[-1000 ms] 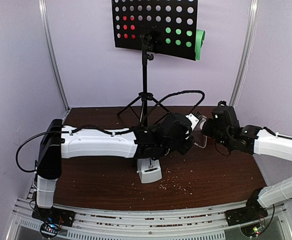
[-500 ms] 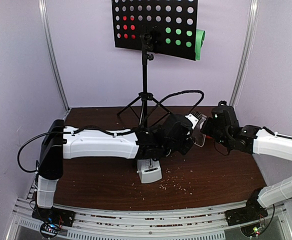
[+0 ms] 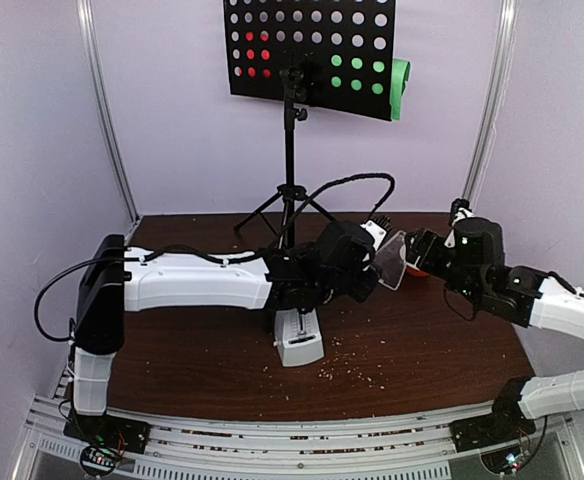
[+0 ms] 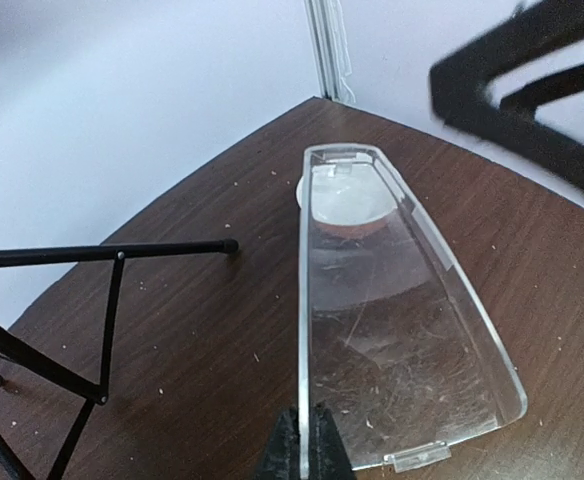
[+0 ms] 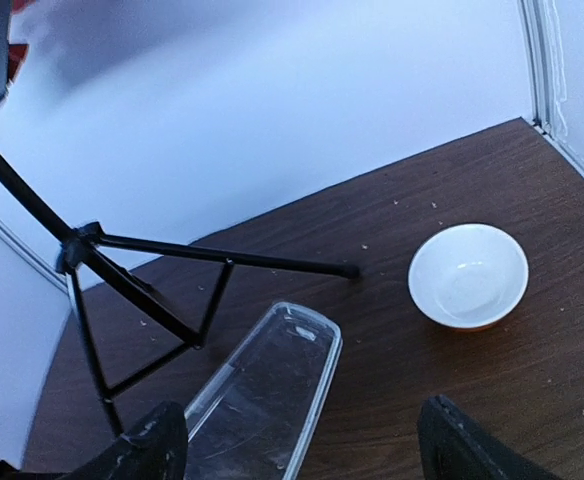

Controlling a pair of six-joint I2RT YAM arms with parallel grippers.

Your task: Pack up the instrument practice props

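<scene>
Dark wooden surface point(image 3: 202, 370) carries the white metronome point(image 3: 299, 345) under the left arm point(image 3: 192, 285); the left pincer point(image 4: 302, 452) grips the clear cover point(image 4: 392, 330) aloft. Nearby the right pincer point(image 5: 302, 405) stands wide; next, probably, the cover must be lowered squarely onto the metronome.

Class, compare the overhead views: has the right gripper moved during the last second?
Yes: the right gripper has backed off rightward, farther from the pole of the music stand.

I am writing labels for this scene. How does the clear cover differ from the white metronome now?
The clear cover is see-through; the metronome is opaque white. The cover is held above the table, pinched at its edge by the left gripper's shut jaws; the metronome stands on the table, ungripped, partly hidden under the left arm.
</scene>
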